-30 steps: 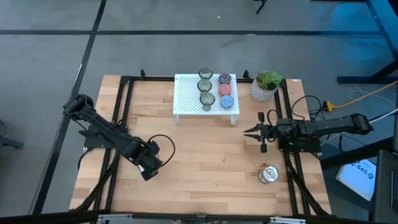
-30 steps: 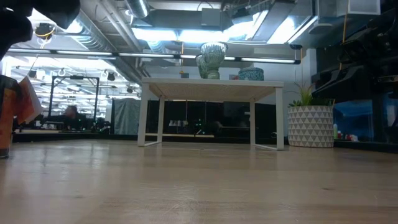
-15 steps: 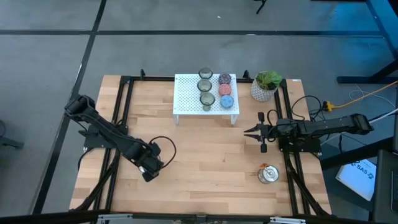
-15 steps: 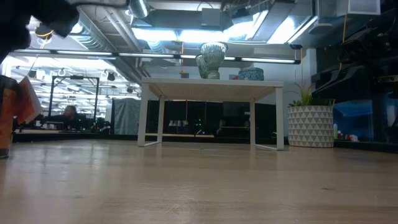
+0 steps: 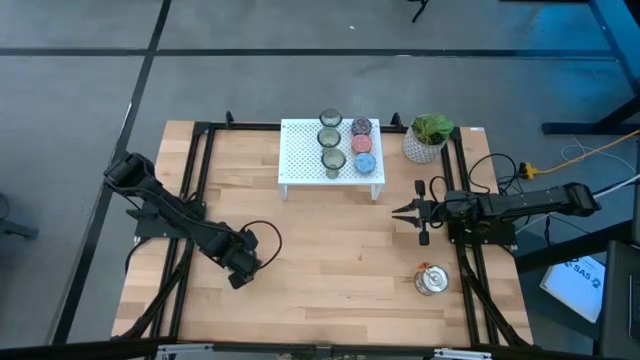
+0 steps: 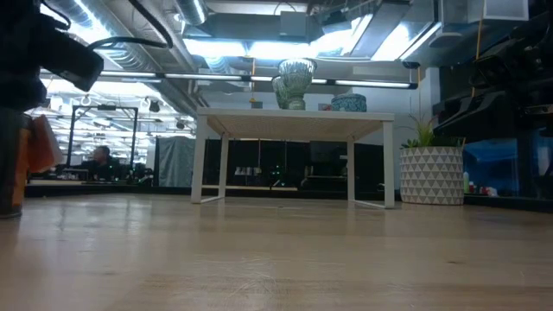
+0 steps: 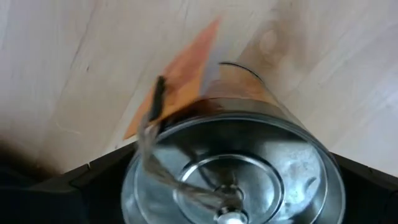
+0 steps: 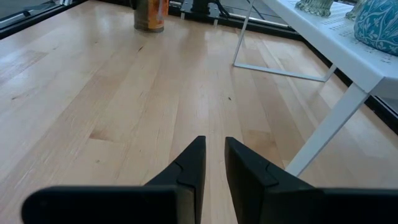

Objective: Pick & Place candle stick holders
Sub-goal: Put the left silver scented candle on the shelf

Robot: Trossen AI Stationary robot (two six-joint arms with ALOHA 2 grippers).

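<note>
Light wooden table (image 5: 330,250) with black frame rails. White perforated metal rack (image 5: 331,156) at the far middle, standing on thin legs. On it six small round candle stick holders: three olive-clear glass cups (image 5: 329,137) in a line, beside them a purple cup (image 5: 361,127), a pink cup (image 5: 362,144), a blue cup (image 5: 364,162). White patterned pot with green plant (image 5: 427,139) just right of the rack. Left arm low over the table's near-left part; left gripper (image 5: 240,270) has its fingers spread wide around a shiny silver metal cup (image 7: 233,171) with an orange label, cup sits between the fingers, upright on the wood. Second shiny silver cup (image 5: 431,279) stands alone near the right edge, well apart from the rack. Right gripper (image 5: 411,211) hovers right of centre, fingers (image 8: 194,163) drawn narrow, nothing between them.
</note>
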